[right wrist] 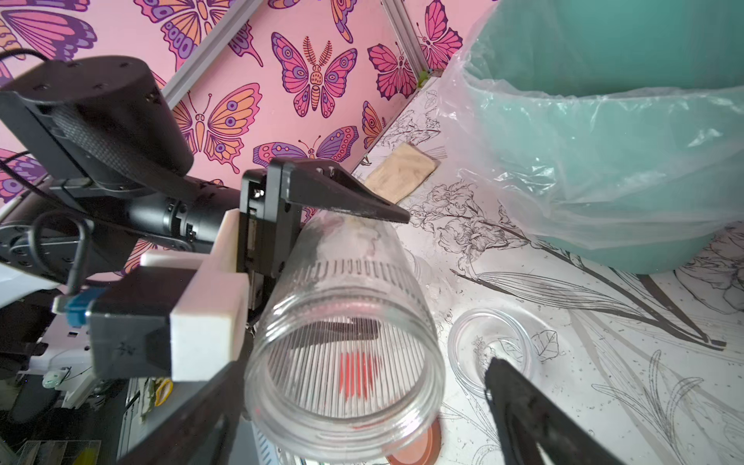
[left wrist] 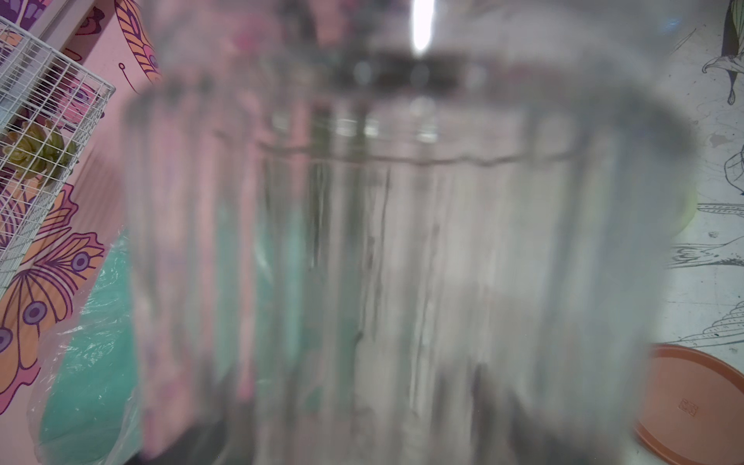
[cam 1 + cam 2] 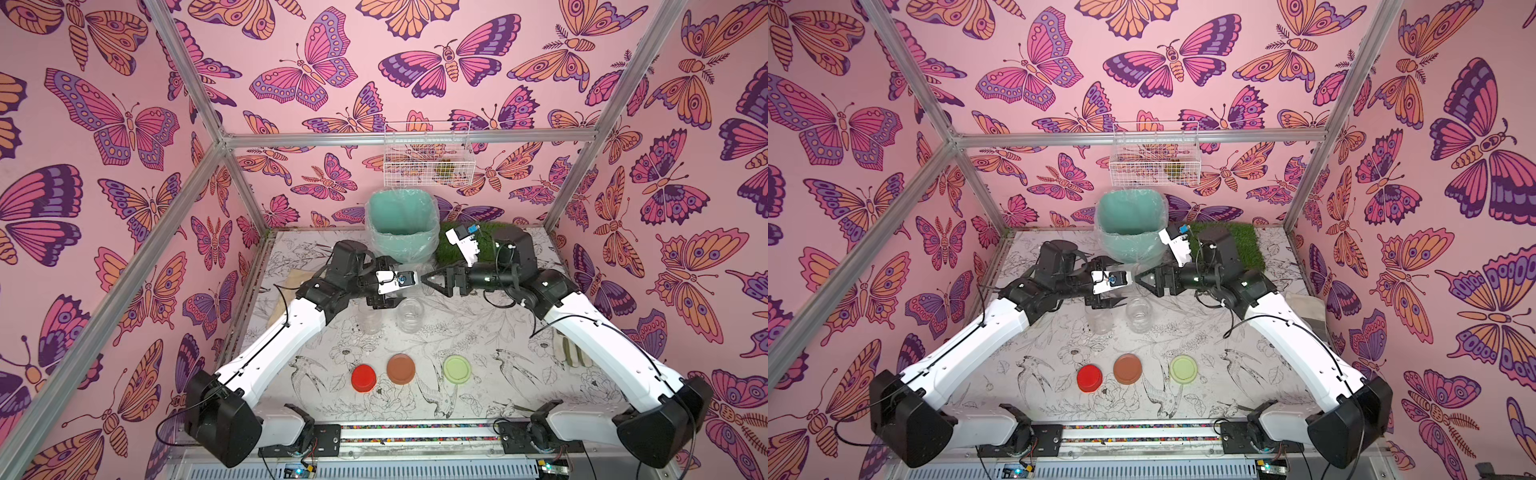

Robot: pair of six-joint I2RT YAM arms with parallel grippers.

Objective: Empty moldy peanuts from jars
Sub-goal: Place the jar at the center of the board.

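Bright, even light is flooding both top views, throwing soft shadows; the walls (image 3: 124,137) are bowing at the edges. Between the fingers (image 1: 342,197) of the left gripper (image 1: 382,273), the clear jar (image 2: 402,261) is smearing into blur in the left wrist view, glare streaking it.

The bin (image 3: 399,249) sits at the back of the table (image 3: 478,340), below a wire basket (image 3: 428,160) on the wall, with a grass mat (image 3: 1246,245) on its right. Before it stands a jar (image 3: 409,314), with a second jar (image 3: 369,318) just left of it. 3 lids (image 3: 400,369) line the front.
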